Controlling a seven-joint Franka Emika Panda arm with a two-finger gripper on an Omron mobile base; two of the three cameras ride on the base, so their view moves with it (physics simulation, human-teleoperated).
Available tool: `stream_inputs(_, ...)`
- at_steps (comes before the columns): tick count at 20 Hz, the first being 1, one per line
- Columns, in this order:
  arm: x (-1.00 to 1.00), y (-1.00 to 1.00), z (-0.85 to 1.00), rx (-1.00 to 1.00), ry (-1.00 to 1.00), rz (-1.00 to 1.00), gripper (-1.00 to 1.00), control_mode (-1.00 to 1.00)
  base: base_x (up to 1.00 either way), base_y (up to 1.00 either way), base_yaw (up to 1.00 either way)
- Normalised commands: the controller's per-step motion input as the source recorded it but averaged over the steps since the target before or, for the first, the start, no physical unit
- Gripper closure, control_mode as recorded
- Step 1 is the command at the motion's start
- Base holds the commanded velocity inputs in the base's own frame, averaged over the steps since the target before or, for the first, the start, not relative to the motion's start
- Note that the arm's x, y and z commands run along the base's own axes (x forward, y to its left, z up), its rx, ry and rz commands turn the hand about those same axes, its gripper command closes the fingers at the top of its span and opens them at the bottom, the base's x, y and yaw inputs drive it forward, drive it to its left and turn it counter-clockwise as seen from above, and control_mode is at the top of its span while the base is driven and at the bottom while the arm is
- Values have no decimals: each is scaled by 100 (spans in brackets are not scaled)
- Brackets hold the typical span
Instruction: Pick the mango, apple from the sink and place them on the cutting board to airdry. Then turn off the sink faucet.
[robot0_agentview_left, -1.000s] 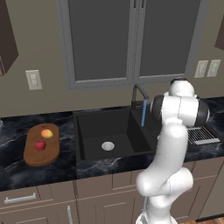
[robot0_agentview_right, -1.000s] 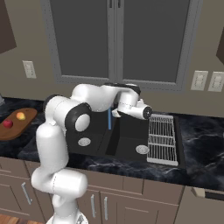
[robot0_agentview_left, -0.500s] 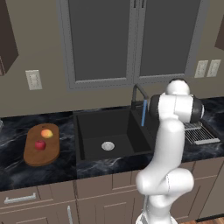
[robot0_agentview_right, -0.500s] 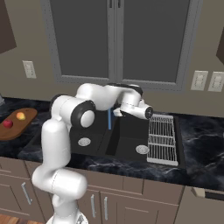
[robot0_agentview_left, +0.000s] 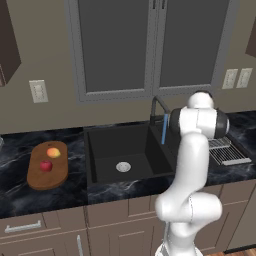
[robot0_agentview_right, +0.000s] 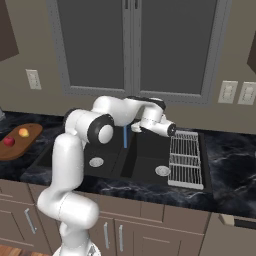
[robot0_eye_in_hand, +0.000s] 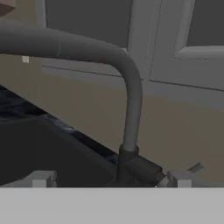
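Counter (robot0_agentview_left: 15, 195): cutting board (robot0_agentview_left: 35, 175) holds mango (robot0_agentview_left: 53, 152), apple (robot0_agentview_left: 46, 166) (apparently apart).

Mango (robot0_agentview_left: 53, 152), orange-yellow with a reddish blush, and apple (robot0_agentview_left: 46, 165), round and all red, both resting on the board (robot0_agentview_left: 35, 175), a flat brown wooden oblong with rounded ends lying on the dark counter to the left of the sink (robot0_agentview_left: 100, 147); the mango sits toward the wall end, the apple just in front of it, apart. Sink: black, recessed, two basins, a round silver drain in each. Faucet (robot0_eye_in_hand: 131, 109): thin dark gooseneck rising behind the divider, spout curving over the divider, a blue stream of water falling from its tip; short lever at its base.
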Motion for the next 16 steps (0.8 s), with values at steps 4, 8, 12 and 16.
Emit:
stream_inputs(4,22,-3,-12,3,0,1,-100,-100,0,0,0)
stream_inputs(8,23,-4,-8,3,0,2,-100,-100,0,0,0)
stream_inputs(12,26,-2,-2,3,0,3,-100,-100,0,0,0)
stream_inputs(16,26,-1,-5,2,0,3,-100,-100,0,0,0)
